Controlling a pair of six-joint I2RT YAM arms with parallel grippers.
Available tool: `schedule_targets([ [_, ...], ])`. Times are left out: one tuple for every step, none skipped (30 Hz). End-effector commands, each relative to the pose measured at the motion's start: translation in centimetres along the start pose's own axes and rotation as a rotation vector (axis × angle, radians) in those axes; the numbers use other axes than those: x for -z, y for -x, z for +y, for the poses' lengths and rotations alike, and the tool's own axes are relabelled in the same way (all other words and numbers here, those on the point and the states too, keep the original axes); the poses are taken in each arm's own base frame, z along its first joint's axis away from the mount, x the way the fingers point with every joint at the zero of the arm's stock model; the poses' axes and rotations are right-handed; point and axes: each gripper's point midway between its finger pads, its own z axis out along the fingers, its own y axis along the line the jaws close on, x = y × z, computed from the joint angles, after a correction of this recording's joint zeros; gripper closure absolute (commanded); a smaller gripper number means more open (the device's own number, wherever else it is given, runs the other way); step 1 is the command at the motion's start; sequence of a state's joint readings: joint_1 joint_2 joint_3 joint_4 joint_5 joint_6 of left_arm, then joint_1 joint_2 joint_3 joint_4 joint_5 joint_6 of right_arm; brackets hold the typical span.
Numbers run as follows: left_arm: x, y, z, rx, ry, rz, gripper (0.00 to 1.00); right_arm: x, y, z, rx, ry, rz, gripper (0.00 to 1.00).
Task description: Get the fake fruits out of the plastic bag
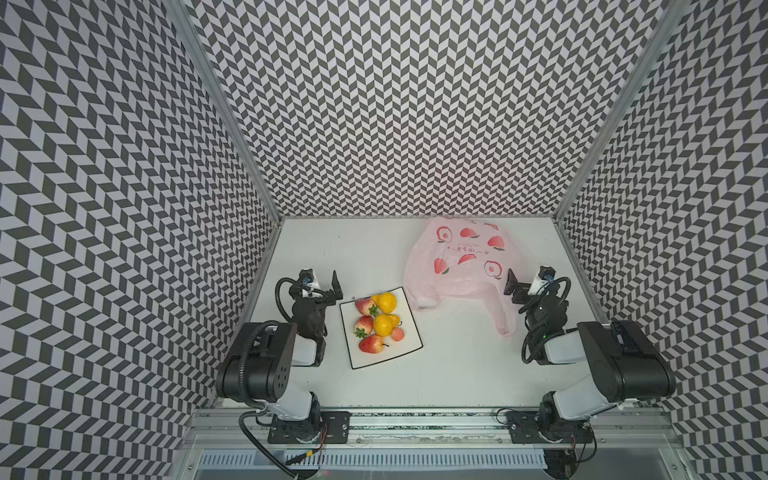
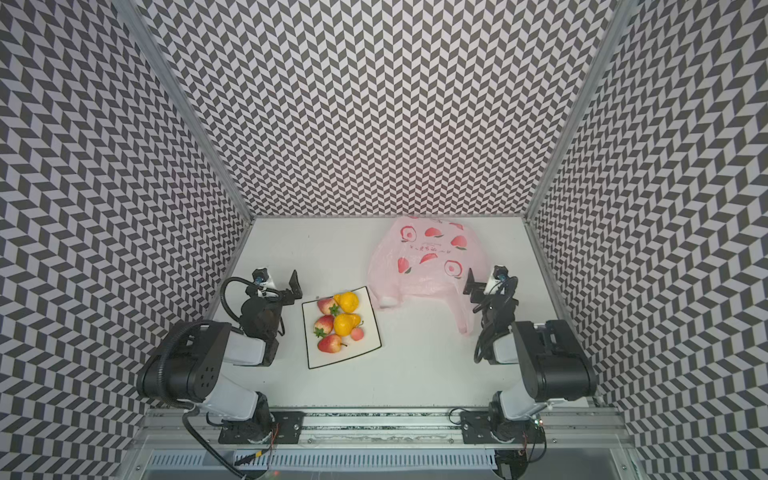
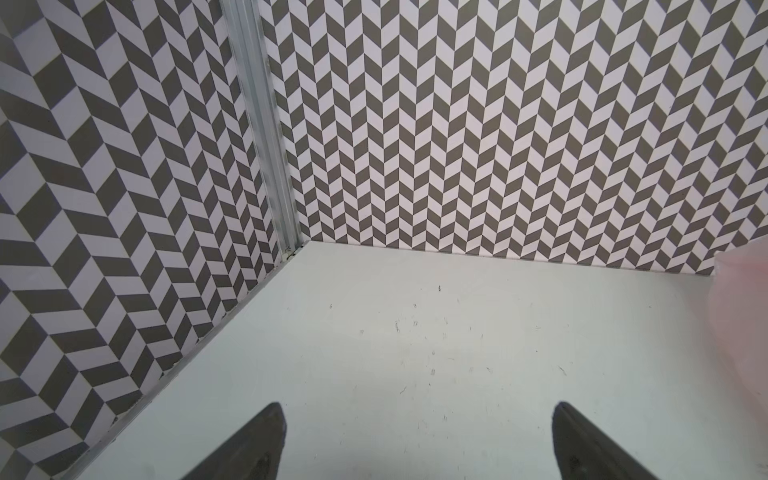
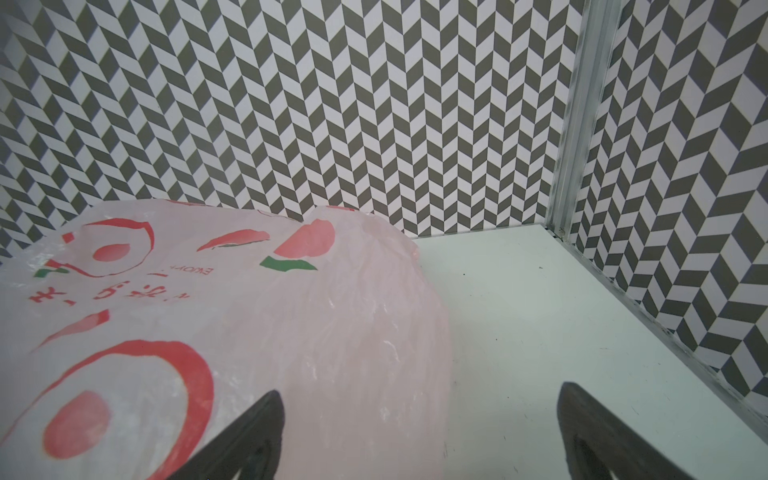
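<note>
The fake fruits sit together on a square white plate (image 1: 401, 353) (image 2: 368, 345), left of centre in both top views: two yellow pears (image 1: 385, 302), two strawberries (image 1: 364, 325), an apple (image 1: 371, 344) and a small peach (image 1: 397, 333). The plastic bag (image 1: 461, 266) (image 2: 424, 266) (image 4: 291, 332) lies slack at the back right, handles toward the front. My left gripper (image 1: 332, 290) (image 2: 296, 286) (image 3: 417, 409) is open over bare table, just left of the plate. My right gripper (image 1: 512, 286) (image 2: 471, 286) (image 4: 422, 390) is open at the bag's right edge, holding nothing.
Patterned walls close in the white table (image 1: 457, 365) on the left, back and right. An edge of the bag (image 3: 744, 274) shows in the left wrist view. Both arm bases stand on the front rail (image 1: 415, 419).
</note>
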State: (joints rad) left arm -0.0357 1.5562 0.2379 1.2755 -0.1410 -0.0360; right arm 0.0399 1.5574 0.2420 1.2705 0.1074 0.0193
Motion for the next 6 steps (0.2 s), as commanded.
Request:
schedule_targets([
  [-0.09, 0.24, 0.35, -0.017, 0.027, -0.005, 0.0, -0.25, 1.06, 0.05, 0.008, -0.009, -0.049, 0.0],
  [-0.07, 0.25, 0.32, -0.017, 0.026, -0.007, 0.0, -0.27, 1.0, 0.08, 0.007, -0.008, -0.047, 0.01],
  [-0.08, 0.26, 0.32, -0.017, 0.027, -0.009, 0.0, -0.26, 0.98, 0.03, 0.007, -0.01, -0.046, 0.01],
  [-0.11, 0.2, 0.34, -0.017, 0.027, -0.006, 0.0, -0.18, 1.04, 0.04, 0.008, -0.009, -0.049, 0.01],
  [-0.14, 0.24, 0.34, -0.017, 0.027, -0.005, 0.0, 0.03, 1.23, 0.09, 0.01, -0.005, -0.058, 0.01],
  [-0.15, 0.2, 0.34, -0.017, 0.027, -0.004, 0.0, 0.22, 1.31, 0.18, 0.014, 0.002, -0.061, 0.0],
])
